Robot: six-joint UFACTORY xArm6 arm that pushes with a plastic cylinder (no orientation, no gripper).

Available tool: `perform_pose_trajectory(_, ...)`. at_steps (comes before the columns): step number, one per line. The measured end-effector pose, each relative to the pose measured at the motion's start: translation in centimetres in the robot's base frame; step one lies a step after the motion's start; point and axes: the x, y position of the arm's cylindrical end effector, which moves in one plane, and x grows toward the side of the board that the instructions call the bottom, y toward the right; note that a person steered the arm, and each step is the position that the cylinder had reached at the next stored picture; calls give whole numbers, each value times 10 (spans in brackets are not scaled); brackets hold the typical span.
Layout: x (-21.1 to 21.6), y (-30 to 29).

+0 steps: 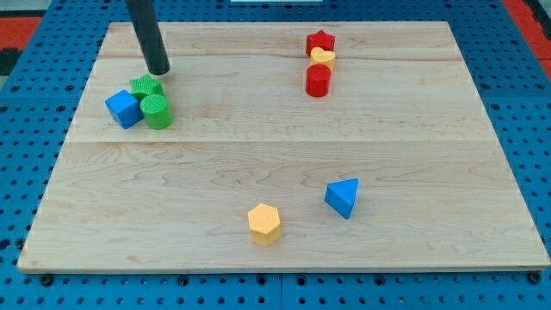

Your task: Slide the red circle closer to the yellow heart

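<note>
Camera view, nearest edge first: a yellow hexagonal block (pixel 264 224) sits on the wooden worktop (pixel 284 155) near the view's bottom, slightly left of centre. A blue triangular block (pixel 343 197) lies to its right and a little farther up, well apart from it. Farther up, at the view's left, three blocks are clustered and touching: a blue cube (pixel 124 108), a green cylinder (pixel 157 113) just to its right, and a green star-shaped block (pixel 146 86) behind them. My tip (pixel 158 71) rests just above the green star-shaped block, close to it; contact cannot be confirmed. No jaws are fitted, so no jaw state applies. At the view's upper right, the red circle (pixel 318 80) touches the yellow heart (pixel 323 57) directly behind it, and a red star-shaped block (pixel 320 41) sits against the heart's far side.
</note>
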Motion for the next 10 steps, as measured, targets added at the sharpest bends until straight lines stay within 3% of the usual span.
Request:
perform_pose_trajectory(5,7,15)
perform_pose_trajectory(7,108,126)
perform_pose_trajectory(8,99,235)
perform_pose_trajectory(9,55,244)
perform_pose_trajectory(10,45,208)
